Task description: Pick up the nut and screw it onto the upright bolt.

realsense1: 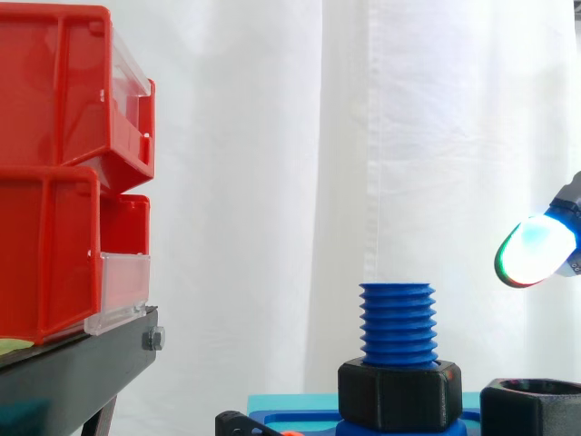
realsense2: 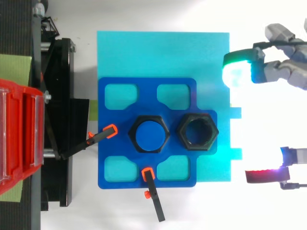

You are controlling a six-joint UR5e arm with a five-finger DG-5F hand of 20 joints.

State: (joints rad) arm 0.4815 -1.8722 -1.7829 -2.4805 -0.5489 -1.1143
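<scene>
Hand: my top view has the hand (realsense2: 283,72) coming in from the right edge, off past the cyan base plate (realsense2: 163,52). It's spread wide open, fingers straightish and well apart from each other.
Upper finger: reaches left, and its green/cyan pad (realsense2: 236,69) sits over the right edge of the base plate, near the top corner.
Lower finger: way down the frame and off the plate on the white side. I can see a red strip glowing on its pad (realsense2: 263,176).
Height: in the side view one pad (realsense1: 536,250) glows white and cyan with green and red rims. It hangs in the air, higher than the bolt top and off to its right, touching nothing.
Loose nut: black hex, lying flat on the dark blue fixture (realsense2: 115,158) just right of the bolt. The loose nut (realsense2: 198,132) has an open bore facing up, and the hand is well clear of it.
Bolt: blue and threaded, the bolt (realsense1: 397,322) stands upright in the middle of the fixture.
Seated nut: a second black hex (realsense1: 399,395) sits around the base of the bolt, with bare threads above it.
Clamps: two black ones with orange tips. One clamp (realsense2: 103,135) is at the fixture's left edge and the other clamp (realsense2: 151,189) is at its bottom edge.
Bins: red bins (realsense1: 64,182) are stacked on the black stand (realsense1: 82,363), off to the left and well away from the hand.
</scene>
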